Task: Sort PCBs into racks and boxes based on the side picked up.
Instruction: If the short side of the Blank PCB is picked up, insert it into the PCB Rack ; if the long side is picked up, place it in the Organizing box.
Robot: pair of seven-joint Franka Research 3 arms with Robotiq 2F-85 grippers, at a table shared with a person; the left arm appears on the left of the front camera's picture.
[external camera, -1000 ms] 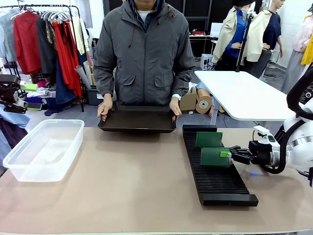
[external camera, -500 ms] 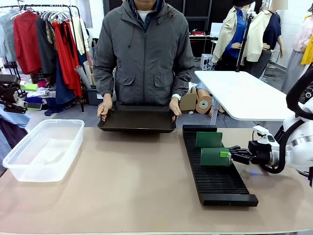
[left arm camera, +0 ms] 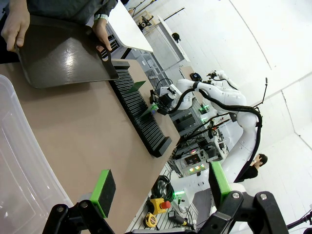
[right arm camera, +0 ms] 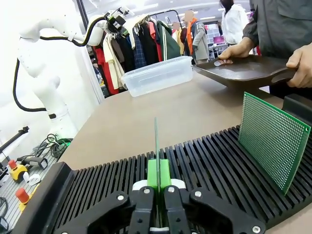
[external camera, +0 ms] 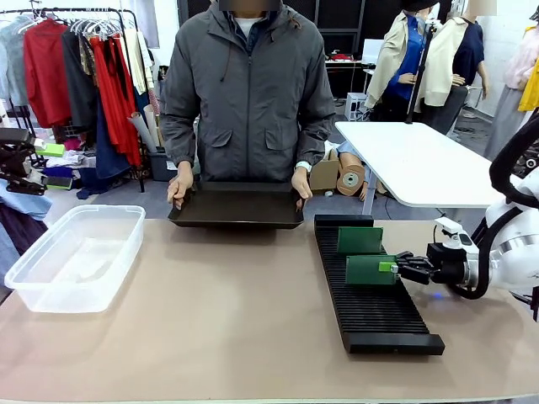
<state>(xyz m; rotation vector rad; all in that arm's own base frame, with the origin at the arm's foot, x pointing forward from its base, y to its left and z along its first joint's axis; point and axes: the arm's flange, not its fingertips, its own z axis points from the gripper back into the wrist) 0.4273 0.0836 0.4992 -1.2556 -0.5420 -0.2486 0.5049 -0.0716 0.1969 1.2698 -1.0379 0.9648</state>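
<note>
The right gripper (external camera: 392, 267) is clamped on the edge of a PCB (external camera: 370, 270), holding it upright in a slot of the black rack (external camera: 370, 316) near the table's right edge. A second PCB (external camera: 360, 240) stands upright in a slot nearer the rack's far end. The left gripper (left arm camera: 158, 187) hangs with its jaws wide apart above the clear box (external camera: 76, 257) at the table's left edge. At the far edge, a person's hands (external camera: 180, 187) hold a dark tray (external camera: 237, 206).
</note>
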